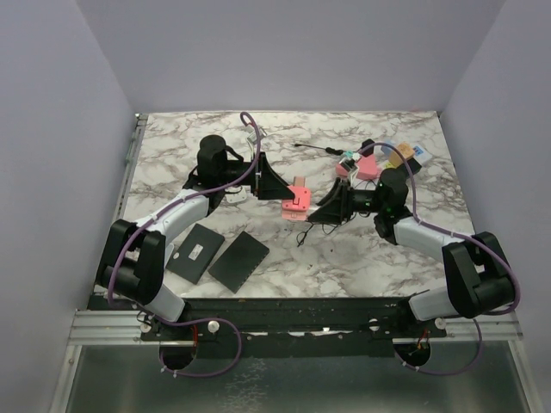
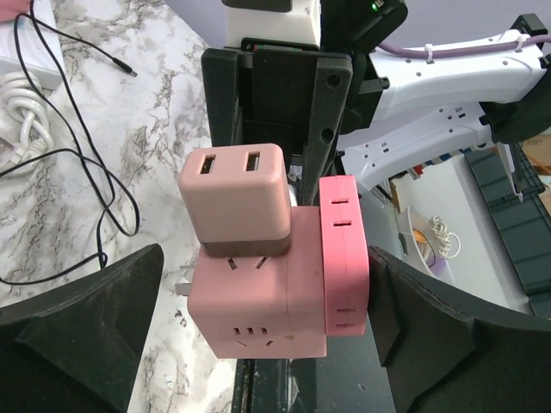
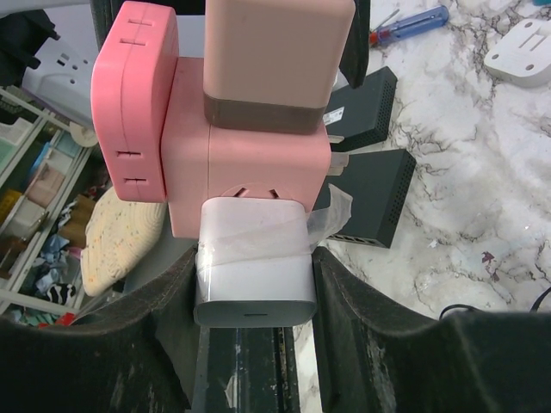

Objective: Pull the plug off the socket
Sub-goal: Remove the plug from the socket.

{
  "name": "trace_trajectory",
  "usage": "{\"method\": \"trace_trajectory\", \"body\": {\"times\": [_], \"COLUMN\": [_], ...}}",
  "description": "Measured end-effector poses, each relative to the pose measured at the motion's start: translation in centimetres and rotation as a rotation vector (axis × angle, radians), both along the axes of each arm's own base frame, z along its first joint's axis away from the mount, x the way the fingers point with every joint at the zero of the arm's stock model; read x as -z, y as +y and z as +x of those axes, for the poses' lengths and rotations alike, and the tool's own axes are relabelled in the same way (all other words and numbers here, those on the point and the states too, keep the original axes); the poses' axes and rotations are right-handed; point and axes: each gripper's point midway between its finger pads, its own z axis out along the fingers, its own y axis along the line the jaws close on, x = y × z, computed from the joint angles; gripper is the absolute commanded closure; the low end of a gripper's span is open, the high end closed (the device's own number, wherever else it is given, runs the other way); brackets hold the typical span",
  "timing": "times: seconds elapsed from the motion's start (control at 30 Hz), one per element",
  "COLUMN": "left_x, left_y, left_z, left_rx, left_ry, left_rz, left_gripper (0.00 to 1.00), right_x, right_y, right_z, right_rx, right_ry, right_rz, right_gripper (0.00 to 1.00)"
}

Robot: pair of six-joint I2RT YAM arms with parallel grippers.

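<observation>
Two tools meet over the middle of the marble tabletop (image 1: 387, 258) in the top view. The left tool (image 1: 277, 185) and right tool (image 1: 323, 209) flank the pink cube socket (image 1: 297, 200), whose plugs are too small to make out there.

In the left wrist view, that tool's fingers (image 2: 77, 335) stand wide apart and grip nothing. A pale pink USB adapter (image 2: 234, 194) tops the socket, and a flat pink plug (image 2: 344, 258) sits on its side.

In the right wrist view, the right tool is clamped on a white plug (image 3: 254, 258) seated in the socket.
</observation>
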Motion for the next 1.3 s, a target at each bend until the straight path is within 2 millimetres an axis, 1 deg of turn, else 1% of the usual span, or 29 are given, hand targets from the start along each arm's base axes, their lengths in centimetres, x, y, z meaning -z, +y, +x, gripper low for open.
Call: {"method": "trace_trajectory", "body": {"times": [0.27,0.57,0.73,0.8,1.1,1.2,1.3], "left_x": [0.1,-1.2,-1.4,-1.3,-0.8,-0.5,0.3], "left_y": [0.1,2.2,3.1,3.5,4.8,4.4,3.3], "left_z": [0.3,2.1,2.4,1.8,-1.9,-2.9,-4.0], "left_rx": [-0.021,-0.127,-0.162,-0.177,-0.212,-0.208,-0.180], "left_ry": [-0.003,-0.053,-0.064,-0.070,-0.094,-0.095,-0.078], "left_rz": [0.002,-0.009,-0.011,-0.011,-0.015,-0.015,-0.007], "left_gripper": [0.01,0.01,0.01,0.01,0.01,0.01,0.01], "right_x": [0.2,-0.1,-0.1,-0.2,-0.7,-0.8,-0.9], "right_y": [0.0,0.0,0.0,0.0,0.1,0.1,0.1], "right_z": [0.2,0.3,0.4,0.4,0.4,0.4,0.4], "right_rx": [0.023,0.040,0.045,0.045,0.044,0.044,0.044], "right_ry": [0.007,0.013,0.012,0.006,-0.005,-0.010,-0.012], "right_rz": [0.004,0.016,0.019,0.023,0.036,0.040,0.042], "right_gripper": [1.00,1.00,1.00,1.00,1.00,1.00,1.00]}}
